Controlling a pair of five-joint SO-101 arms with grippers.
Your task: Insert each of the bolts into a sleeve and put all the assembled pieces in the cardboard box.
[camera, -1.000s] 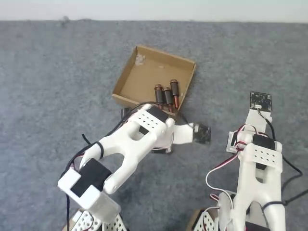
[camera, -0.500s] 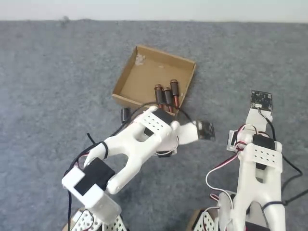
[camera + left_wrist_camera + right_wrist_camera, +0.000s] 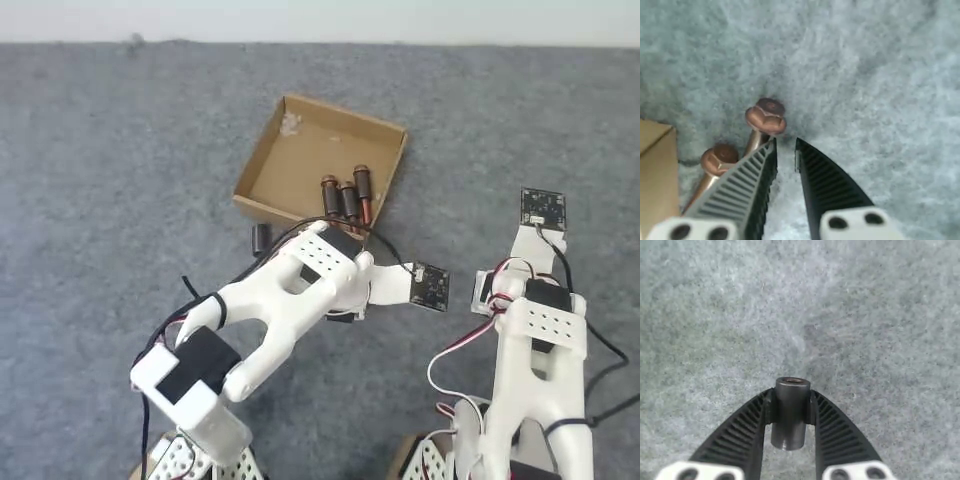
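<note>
In the left wrist view two copper bolts lie on the grey carpet, one [image 3: 766, 116] just past my left gripper [image 3: 785, 145], the other [image 3: 719, 159] beside its finger. That gripper is open by a narrow gap with nothing in it. My right gripper [image 3: 791, 396] is shut on a black sleeve [image 3: 791, 412], held upright above the carpet. In the high view the cardboard box [image 3: 262, 165] holds three assembled pieces [image 3: 346, 197]. A loose black sleeve [image 3: 262, 238] lies just outside the box's near wall. The left arm [image 3: 300, 290] covers the bolts there.
The box corner [image 3: 655, 170] is close beside the bolts. The right arm [image 3: 540, 330] stands at the right, apart from the left arm. Open carpet stretches to the left of the box and behind it.
The left arm has shifted slightly to the right and its wrist has turned, uncovering the loose black sleeve by the box. The right arm has not moved.
</note>
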